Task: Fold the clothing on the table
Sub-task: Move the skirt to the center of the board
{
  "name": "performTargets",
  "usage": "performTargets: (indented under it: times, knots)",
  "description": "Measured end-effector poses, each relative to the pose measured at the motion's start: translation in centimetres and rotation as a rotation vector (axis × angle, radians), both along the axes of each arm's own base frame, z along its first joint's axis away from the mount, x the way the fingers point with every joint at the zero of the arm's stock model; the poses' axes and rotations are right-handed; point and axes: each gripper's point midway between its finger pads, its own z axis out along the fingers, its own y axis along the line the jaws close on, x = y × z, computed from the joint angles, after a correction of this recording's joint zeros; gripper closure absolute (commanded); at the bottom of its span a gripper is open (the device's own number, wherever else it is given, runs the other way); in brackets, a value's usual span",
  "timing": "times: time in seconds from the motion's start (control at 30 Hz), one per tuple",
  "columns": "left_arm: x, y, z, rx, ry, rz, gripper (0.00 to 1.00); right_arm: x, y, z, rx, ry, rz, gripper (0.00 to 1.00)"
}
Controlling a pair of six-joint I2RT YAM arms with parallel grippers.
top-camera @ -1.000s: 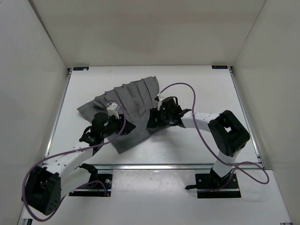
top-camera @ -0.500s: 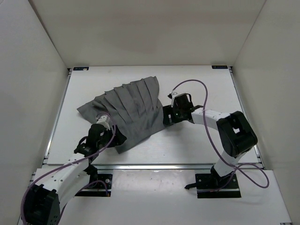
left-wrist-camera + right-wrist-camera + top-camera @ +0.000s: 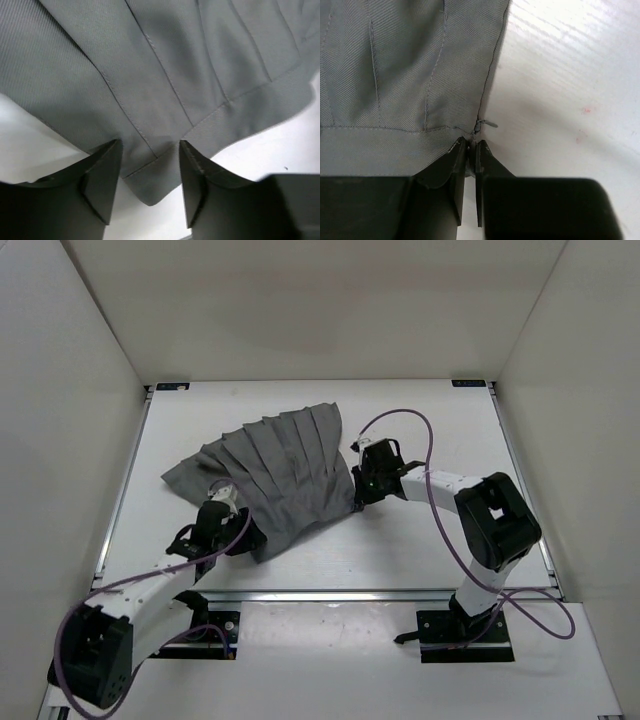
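Dark grey pleated clothing (image 3: 280,470) lies fanned on the white tabletop (image 3: 430,550). Right gripper (image 3: 471,145) pinches its right corner; left gripper (image 3: 150,150) — jaws open — straddles the near hem and should close squarely before lifting.

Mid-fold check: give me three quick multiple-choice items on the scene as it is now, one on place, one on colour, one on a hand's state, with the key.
1. Where is the right hand?
A) at the right edge of the clothing
B) over its middle pleats
C) raised high above everything

2. What colour is the clothing on the white table?
A) red
B) dark grey
C) white

3. How do the jaws of the left hand stand?
A) shut tight
B) out of view
C) open, astride the near hem

Key:
1 A, the right wrist view shows its fingers pinched at the clothing's edge corner.
2 B, every view shows dark grey pleats.
3 C, the left wrist view shows the hem between spread fingers.
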Motion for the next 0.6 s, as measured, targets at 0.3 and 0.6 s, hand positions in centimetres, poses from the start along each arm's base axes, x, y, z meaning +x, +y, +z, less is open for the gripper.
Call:
performTargets:
  times: [0.3, 0.6]
  knots:
    - [5.6, -0.6, -0.8, 0.187, 0.125, -0.05, 0.54, -4.3, -2.2, -0.1, 0.046, 0.048, -0.096, 1.0]
    - [3.7, 0.4, 1.8, 0.182, 0.046, -0.054, 0.4, -4.2, -2.4, -0.2, 0.07, 0.054, -0.123, 0.99]
